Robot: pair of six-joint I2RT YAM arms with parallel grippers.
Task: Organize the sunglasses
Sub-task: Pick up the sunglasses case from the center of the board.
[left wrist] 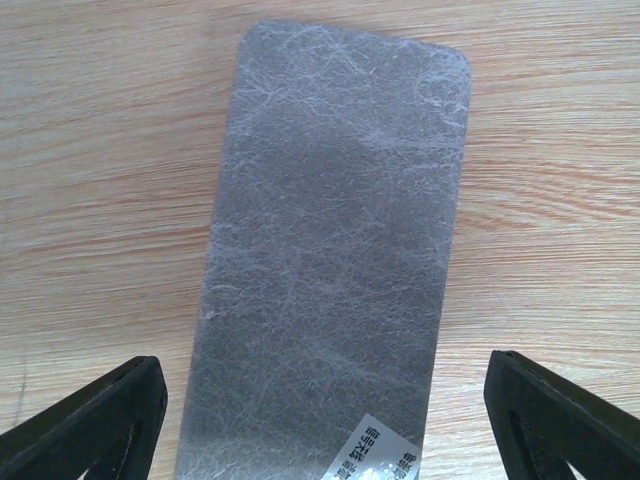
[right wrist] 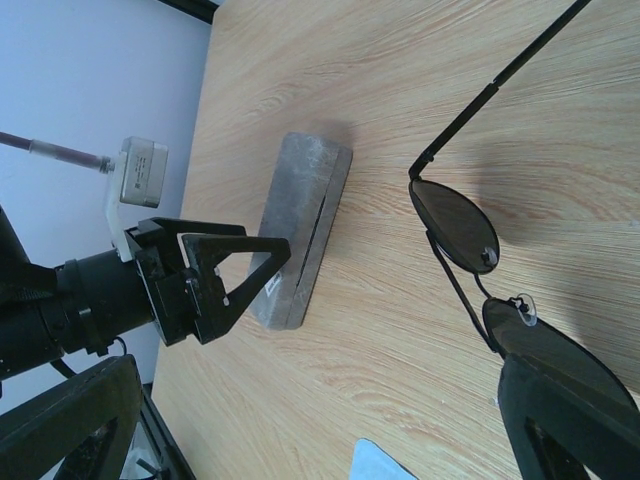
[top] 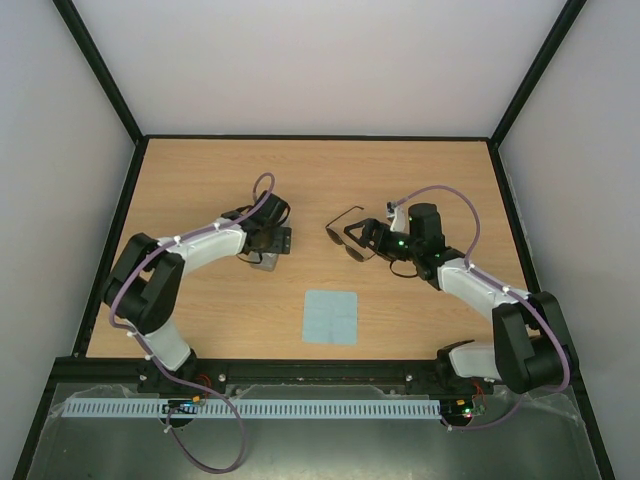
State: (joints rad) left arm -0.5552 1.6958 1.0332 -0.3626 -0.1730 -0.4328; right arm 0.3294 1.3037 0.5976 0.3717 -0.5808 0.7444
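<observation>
The sunglasses (top: 338, 236) have a thin dark wire frame and dark lenses, and sit at mid table with their temple arms unfolded. In the right wrist view the sunglasses (right wrist: 455, 220) lie at the right, and one lens is partly hidden behind my right finger. My right gripper (top: 365, 238) is open (right wrist: 320, 375) and holds nothing. The grey case (top: 264, 262) lies closed and flat on the table (left wrist: 330, 230) (right wrist: 300, 225). My left gripper (top: 268, 240) hovers just over it, its jaws wide open (left wrist: 322, 368) on either side of the case's near end.
A light blue square cloth (top: 331, 316) lies flat near the front middle of the table; its corner shows in the right wrist view (right wrist: 385, 462). A white label (left wrist: 385, 455) is on the case's near end. Black frame rails edge the table (top: 200, 180).
</observation>
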